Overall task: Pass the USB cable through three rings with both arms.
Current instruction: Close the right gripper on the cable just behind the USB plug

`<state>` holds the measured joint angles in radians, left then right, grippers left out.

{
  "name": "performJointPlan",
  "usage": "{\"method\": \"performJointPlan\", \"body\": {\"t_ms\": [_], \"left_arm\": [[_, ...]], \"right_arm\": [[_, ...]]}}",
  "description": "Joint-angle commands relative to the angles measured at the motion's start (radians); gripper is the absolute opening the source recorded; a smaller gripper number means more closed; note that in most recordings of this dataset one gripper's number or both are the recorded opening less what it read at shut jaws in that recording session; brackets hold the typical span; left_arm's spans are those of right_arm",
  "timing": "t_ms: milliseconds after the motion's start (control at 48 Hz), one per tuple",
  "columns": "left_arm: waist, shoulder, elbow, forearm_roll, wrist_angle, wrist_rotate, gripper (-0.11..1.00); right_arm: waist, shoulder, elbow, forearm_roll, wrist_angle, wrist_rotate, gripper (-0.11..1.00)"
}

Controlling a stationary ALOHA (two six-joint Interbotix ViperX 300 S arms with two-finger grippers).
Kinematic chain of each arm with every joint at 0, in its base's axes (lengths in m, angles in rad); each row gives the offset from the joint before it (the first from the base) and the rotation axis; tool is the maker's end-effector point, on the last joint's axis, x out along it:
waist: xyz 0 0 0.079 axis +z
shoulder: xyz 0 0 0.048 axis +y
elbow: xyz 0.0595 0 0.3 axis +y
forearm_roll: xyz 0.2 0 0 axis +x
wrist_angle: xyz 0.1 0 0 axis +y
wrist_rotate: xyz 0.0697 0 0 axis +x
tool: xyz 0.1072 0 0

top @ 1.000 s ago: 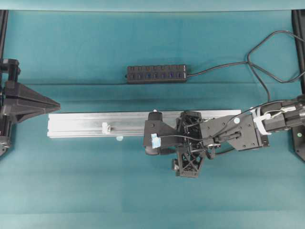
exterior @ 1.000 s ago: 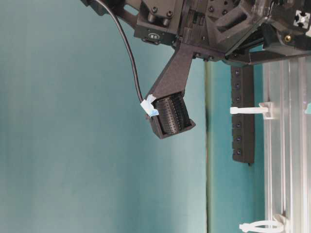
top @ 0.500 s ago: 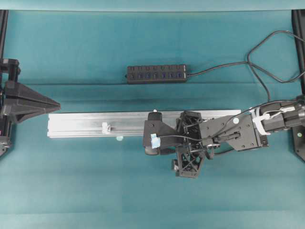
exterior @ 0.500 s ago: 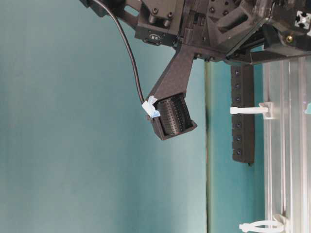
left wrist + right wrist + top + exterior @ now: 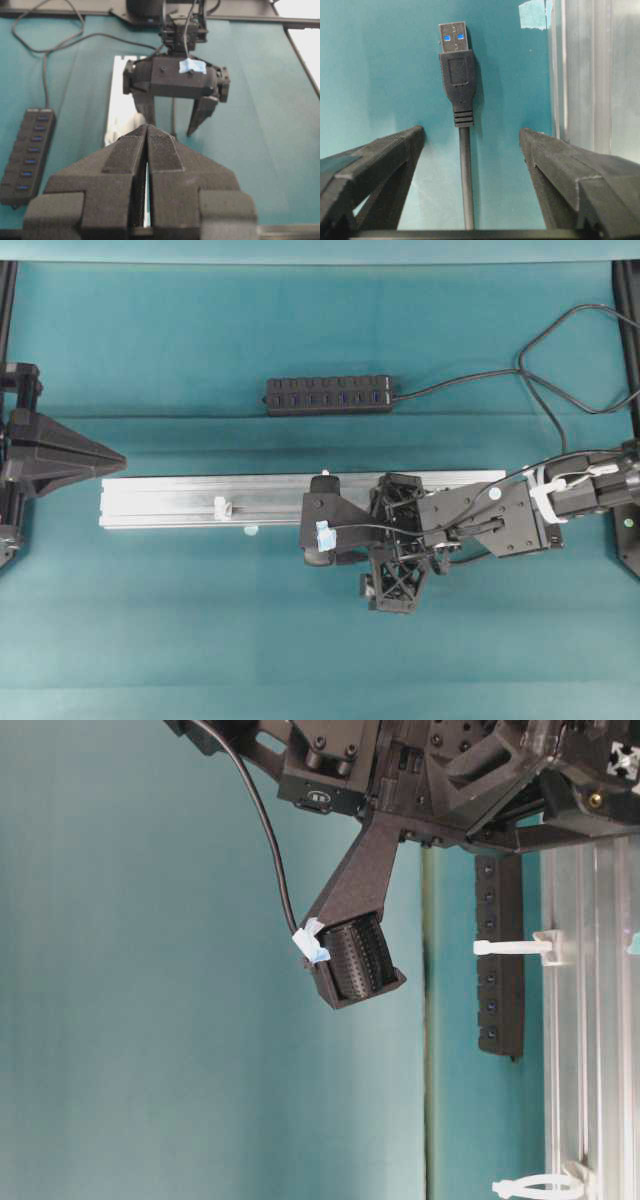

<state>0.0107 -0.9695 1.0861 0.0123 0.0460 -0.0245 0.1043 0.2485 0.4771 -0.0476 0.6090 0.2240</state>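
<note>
Nothing has visibly moved: right gripper (image 5: 470,150) gapes, holding nothing, USB cable (image 5: 459,90) lying between its fingers, seemingly on the worktop (image 5: 380,75); left gripper (image 5: 147,145) closed empty; no legible writing.

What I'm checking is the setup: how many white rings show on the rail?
2. In the table-level view, one ring juts from the rail at mid-height, another ring at the bottom edge. More may be hidden.

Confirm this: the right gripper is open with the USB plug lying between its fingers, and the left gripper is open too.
Not quite. The left gripper is shut, its pads pressed together in the left wrist view. The right gripper is indeed open around the USB plug.
</note>
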Motion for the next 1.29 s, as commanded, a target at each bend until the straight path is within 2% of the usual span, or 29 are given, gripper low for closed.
{"method": "performJointPlan", "body": {"t_ms": [0, 167, 229, 708, 1021, 1271], "left_arm": [[0.002, 0.003, -0.026, 0.002, -0.005, 0.002, 0.02], [0.003, 0.002, -0.026, 0.002, -0.005, 0.002, 0.02], [0.003, 0.0, -0.026, 0.002, -0.005, 0.002, 0.02], [0.008, 0.0, -0.028, 0.002, -0.005, 0.002, 0.02], [0.009, -0.002, -0.028, 0.002, -0.009, 0.002, 0.02], [0.009, -0.003, -0.029, 0.002, -0.011, 0.0, 0.02]], "right_arm": [[-0.003, 0.025, 0.005, -0.005, 0.003, -0.005, 0.44], [0.0, 0.028, -0.002, -0.005, 0.009, -0.005, 0.16], [0.0, 0.029, -0.003, -0.005, 0.011, -0.006, 0.11], [-0.005, 0.028, -0.018, -0.005, 0.057, -0.009, -0.02], [-0.003, 0.021, -0.035, -0.005, 0.078, -0.066, -0.07], [-0.005, 0.015, -0.054, -0.005, 0.083, -0.072, -0.07]]}}
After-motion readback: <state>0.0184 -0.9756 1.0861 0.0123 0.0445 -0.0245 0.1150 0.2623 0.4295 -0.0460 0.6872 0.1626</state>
